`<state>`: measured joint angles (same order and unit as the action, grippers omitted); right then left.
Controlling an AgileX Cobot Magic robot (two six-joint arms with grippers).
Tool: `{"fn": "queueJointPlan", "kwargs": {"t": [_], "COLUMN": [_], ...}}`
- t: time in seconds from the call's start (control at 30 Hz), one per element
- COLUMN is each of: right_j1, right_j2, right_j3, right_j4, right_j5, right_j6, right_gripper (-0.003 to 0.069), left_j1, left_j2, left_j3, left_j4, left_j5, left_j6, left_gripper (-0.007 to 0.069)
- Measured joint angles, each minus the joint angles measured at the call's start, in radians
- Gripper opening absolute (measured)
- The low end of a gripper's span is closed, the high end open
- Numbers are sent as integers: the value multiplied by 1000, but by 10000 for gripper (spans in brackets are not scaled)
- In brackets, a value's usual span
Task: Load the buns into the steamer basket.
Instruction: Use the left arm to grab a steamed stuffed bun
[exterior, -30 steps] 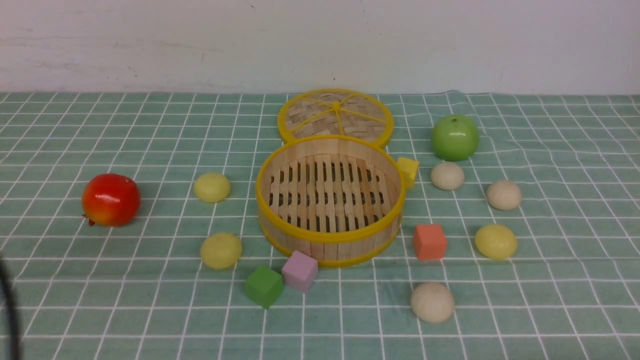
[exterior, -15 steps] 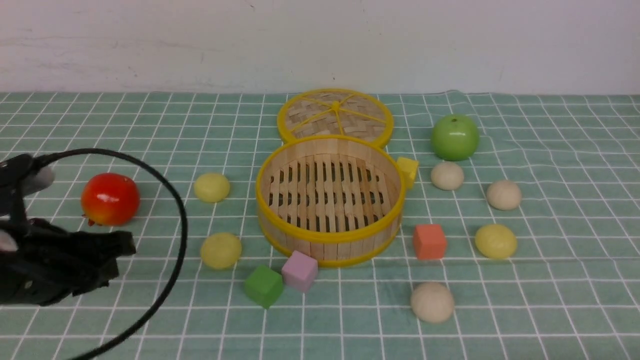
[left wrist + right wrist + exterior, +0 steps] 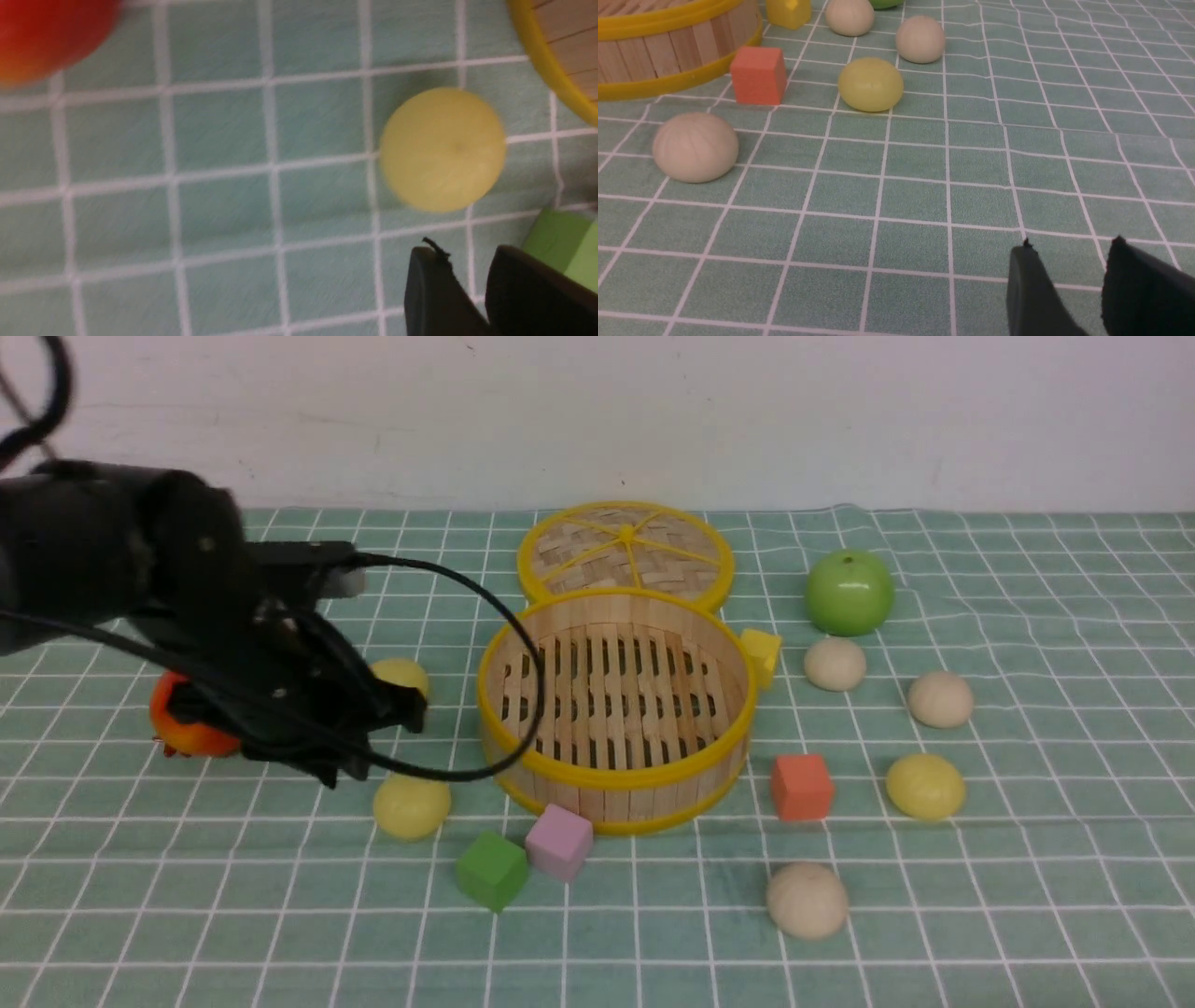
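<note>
The steamer basket (image 3: 616,789) stands empty mid-table; its rim also shows in the left wrist view (image 3: 537,60) and its wall in the right wrist view (image 3: 668,51). Two pale yellow buns lie left of it, the near one (image 3: 411,805) (image 3: 442,149) and the far one (image 3: 400,674), which my arm half hides. My left gripper (image 3: 378,737) (image 3: 467,252) hovers open and empty between them, above the cloth. To the right lie a yellow bun (image 3: 925,786) (image 3: 871,84) and three beige buns (image 3: 835,664) (image 3: 941,699) (image 3: 807,899). My right gripper (image 3: 1071,245) is open, empty, low over the cloth.
The woven lid (image 3: 625,551) leans behind the basket. A green apple (image 3: 850,593) sits back right, and a red apple (image 3: 191,733) is partly behind my left arm. Green (image 3: 492,870), purple (image 3: 558,841), orange (image 3: 801,787) and yellow (image 3: 763,653) cubes ring the basket. A black cable (image 3: 504,644) loops over its left rim.
My left arm has come in from the lower left, come down and swung right, and now stands over the two yellow buns and in front of the red apple. Nothing on the table has moved.
</note>
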<state>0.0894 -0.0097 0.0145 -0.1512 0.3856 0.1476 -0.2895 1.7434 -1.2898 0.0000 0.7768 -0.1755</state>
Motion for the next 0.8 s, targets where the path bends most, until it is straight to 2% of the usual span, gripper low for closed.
{"fn": "queueJointPlan", "kwargs": {"t": [0.1,0.27,0.8], "right_j1": [0,0,0], "right_j2": [0,0,0], "right_j3": [0,0,0], "right_j4": [0,0,0], "right_j5": [0,0,0], "right_j6": [0,0,0], "right_gripper": [240,240,240], "left_j1": [-47,-61,-61], "left_j2": [87,190,254], "left_j3": [-88,-183,-207], "left_j4": [51,77,124], "left_j5": [12,41,64], "left_j6": [-14,-18,-19], "left_gripper": [212,225,237]}}
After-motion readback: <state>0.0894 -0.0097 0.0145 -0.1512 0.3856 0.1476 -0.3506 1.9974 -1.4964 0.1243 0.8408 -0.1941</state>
